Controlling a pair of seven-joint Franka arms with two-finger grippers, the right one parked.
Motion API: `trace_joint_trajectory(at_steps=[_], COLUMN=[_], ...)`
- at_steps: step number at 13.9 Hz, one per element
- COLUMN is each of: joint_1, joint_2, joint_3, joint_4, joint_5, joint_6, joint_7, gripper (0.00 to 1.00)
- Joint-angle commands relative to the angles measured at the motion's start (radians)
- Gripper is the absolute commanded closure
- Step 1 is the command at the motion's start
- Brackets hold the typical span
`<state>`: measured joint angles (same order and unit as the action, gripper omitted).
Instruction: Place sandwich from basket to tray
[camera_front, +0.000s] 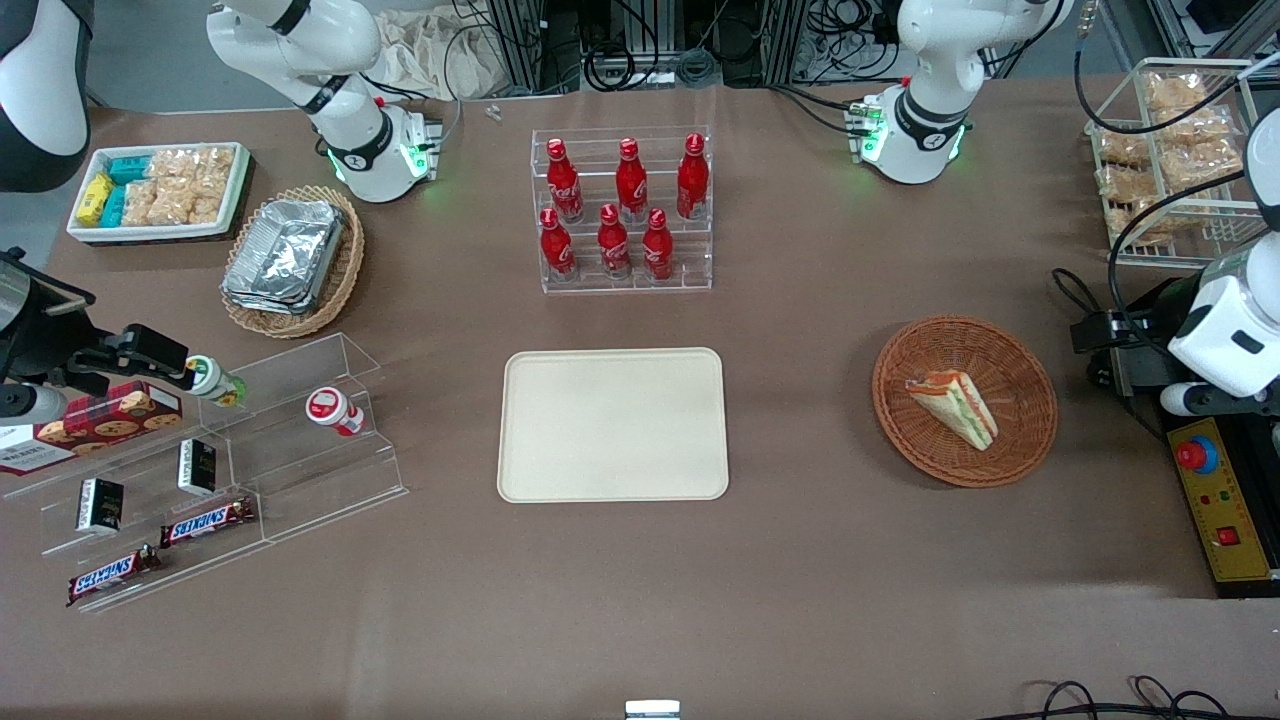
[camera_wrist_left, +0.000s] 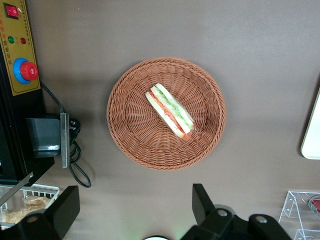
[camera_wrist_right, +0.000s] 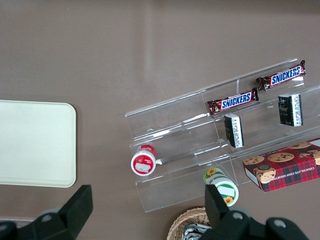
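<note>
Tray mostly cut off; gripper fingers perhaps apart.

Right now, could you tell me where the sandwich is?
The sandwich lies in the wicker basket toward the working arm's end, beside the tray; the open end effector hovers above.

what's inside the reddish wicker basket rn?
Only the sandwich, lying on its side on the basket weave, filling layers visible. The weave directly under it is covered. Left pincer hovers above, fingers open, apart from both.

Front view high over table, left wrist view straight down on basket, tray shared.
</note>
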<state>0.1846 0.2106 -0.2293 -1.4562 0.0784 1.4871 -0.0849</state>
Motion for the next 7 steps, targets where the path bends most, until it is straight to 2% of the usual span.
trace_joint_trajectory(at_steps=[1,5,7], joint_1=[-0.002,0.003,0.004], joint_2=[-0.002,0.016,-0.005], joint_3=[0.001,0.002,0.002], joint_4=[0.005,0.002,-0.057], joint_5=[0.001,0.001,0.001], joint_6=[-0.042,-0.042,-0.021], joint_7=[0.001,0.008,0.001], gripper=[0.0,0.0,0.0])
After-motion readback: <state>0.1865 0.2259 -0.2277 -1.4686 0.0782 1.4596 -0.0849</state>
